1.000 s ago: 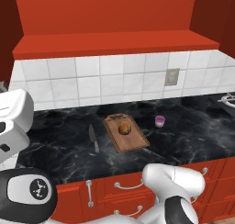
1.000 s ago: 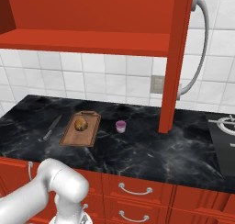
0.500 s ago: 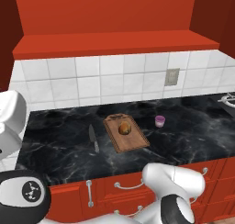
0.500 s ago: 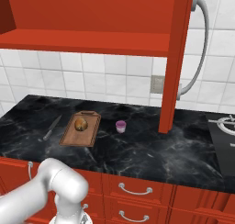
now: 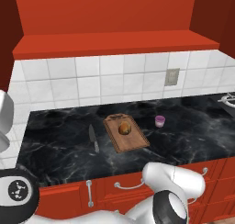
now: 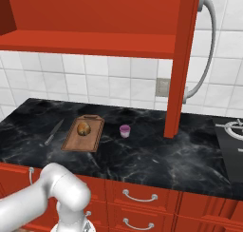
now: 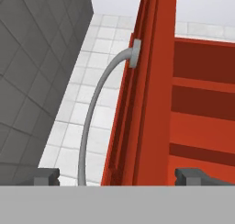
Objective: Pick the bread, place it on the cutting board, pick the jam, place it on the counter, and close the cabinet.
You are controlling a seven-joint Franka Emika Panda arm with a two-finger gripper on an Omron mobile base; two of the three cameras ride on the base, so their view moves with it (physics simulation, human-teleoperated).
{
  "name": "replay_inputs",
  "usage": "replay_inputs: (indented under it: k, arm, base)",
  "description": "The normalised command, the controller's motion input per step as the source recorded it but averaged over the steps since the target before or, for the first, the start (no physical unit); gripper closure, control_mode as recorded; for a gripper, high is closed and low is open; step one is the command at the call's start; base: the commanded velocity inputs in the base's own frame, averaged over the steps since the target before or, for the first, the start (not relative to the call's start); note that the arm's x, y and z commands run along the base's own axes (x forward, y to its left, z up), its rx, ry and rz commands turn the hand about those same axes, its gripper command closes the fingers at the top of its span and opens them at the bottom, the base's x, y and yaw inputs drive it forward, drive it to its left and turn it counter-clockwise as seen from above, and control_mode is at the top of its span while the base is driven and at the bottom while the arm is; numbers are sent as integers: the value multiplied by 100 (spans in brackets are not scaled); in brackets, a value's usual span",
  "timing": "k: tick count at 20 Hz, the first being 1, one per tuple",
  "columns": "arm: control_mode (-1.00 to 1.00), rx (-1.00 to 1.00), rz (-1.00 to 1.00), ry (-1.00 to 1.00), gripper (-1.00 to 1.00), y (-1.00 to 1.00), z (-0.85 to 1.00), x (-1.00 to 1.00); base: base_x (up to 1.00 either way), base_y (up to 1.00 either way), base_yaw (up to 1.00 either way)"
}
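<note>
**Kid:** White tiles (image 5: 87, 83) are on the wall behind the black surface (image 5: 55, 149). What sits on it?

**Friend:** The cutting board (image 5: 131, 138) lies flat with the bread (image 5: 124, 129) on top. Its long side runs front to back, with the little handle toward the tiles. The jam (image 5: 159, 121) stands upright just beside it. A knife (image 5: 93, 138) lies on the other side.

**Kid:** And the cabinet (image 6: 182, 60)?

**Friend:** Its door sticks out open, with a bent silver handle (image 7: 94, 120). The gripper (image 7: 117, 176) has its jaws wide apart, still away from the door.
</note>
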Motion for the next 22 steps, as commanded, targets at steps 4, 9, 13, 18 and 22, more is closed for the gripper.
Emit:
replay_inputs:
  k: [4,9,13,18,22]
  arm:
    - [-100,0,0,0,-100,9,0,7]
    - [-100,0,0,0,-100,10,0,13]
    - [-100,0,0,0,-100,11,-1,15]
    - [-100,0,0,0,-100,4,-1,18]
    - [-100,0,-2,-1,-100,0,-1,15]
  base:
    - [0,0,0]
    - [0,0,0]
    - [0,0,0]
    - [0,0,0]
    - [0,0,0]
